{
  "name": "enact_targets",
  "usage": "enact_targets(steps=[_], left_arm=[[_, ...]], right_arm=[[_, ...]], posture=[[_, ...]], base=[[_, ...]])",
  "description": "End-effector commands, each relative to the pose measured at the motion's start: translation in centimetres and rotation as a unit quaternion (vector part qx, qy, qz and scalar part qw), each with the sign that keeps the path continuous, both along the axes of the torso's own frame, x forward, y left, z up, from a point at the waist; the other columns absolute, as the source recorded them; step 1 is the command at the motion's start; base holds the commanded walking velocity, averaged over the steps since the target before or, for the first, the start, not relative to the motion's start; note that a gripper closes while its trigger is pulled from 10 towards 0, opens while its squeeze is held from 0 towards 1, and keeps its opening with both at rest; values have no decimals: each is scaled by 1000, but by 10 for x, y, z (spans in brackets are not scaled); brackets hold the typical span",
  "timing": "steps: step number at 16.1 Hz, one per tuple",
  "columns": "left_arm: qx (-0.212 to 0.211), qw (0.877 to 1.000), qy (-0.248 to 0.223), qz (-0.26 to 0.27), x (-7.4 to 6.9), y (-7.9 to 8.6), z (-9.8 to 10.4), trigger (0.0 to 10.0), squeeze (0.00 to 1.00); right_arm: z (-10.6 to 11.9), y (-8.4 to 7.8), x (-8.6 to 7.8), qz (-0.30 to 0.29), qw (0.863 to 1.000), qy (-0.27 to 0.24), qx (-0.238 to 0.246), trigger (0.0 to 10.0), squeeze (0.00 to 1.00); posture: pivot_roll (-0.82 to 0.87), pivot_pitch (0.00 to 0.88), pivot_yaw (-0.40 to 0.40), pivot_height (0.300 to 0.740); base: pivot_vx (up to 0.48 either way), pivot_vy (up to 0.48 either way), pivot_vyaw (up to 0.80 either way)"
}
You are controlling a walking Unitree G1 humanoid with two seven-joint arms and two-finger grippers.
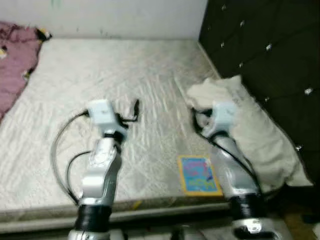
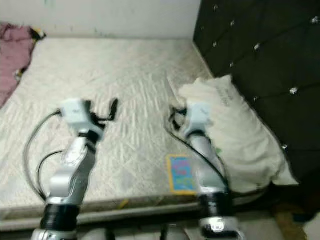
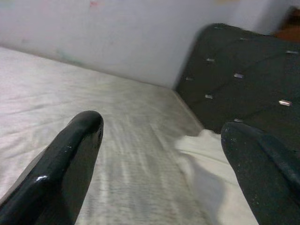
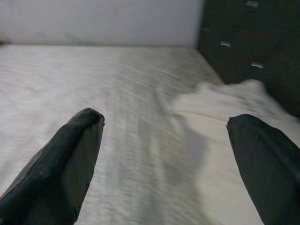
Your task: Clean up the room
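Black fingers [image 3: 70, 159] of the left gripper [image 3: 161, 164] stand wide apart, holding nothing, above the bare quilted mattress [image 1: 100, 75]. The right gripper [image 4: 164, 164] is likewise spread wide and empty, one finger over the mattress, the other over the cream pillow [image 1: 250, 125]. The pillow lies along the mattress's right edge, against the dark tufted headboard [image 1: 270, 55]. A blue and yellow booklet [image 1: 199, 175] lies flat near the front edge, just beside the right arm. A pink blanket [image 1: 15, 60] is bunched at the far left corner.
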State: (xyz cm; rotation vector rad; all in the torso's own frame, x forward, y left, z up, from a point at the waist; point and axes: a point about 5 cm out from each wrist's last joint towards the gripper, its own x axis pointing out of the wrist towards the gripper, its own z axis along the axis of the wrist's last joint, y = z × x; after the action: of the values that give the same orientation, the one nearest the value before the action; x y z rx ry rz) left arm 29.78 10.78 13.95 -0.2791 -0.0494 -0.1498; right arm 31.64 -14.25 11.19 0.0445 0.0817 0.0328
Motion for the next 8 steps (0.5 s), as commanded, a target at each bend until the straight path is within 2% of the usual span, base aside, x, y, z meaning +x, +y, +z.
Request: enact_targets(steps=[1, 2, 8], left_arm=[[-15, 1000, 12, 3, -2, -2, -4, 10000, 0], [-16, 1000, 12, 2, -2, -2, -4, 10000, 0], [-16, 1000, 14, 1, -1, -3, -4, 10000, 0]], right_arm=[[4, 7, 1, 10, 1000, -7, 9, 10000, 0], [4, 8, 2, 10, 1000, -7, 10, 10000, 0], [4, 8, 2, 12, 1000, -8, 8, 10000, 0]], posture=[[31, 0, -67, 740], [31, 0, -66, 740], [29, 0, -66, 740]], base=[[0, 480, 0], [0, 480, -456], [0, 480, 0]])
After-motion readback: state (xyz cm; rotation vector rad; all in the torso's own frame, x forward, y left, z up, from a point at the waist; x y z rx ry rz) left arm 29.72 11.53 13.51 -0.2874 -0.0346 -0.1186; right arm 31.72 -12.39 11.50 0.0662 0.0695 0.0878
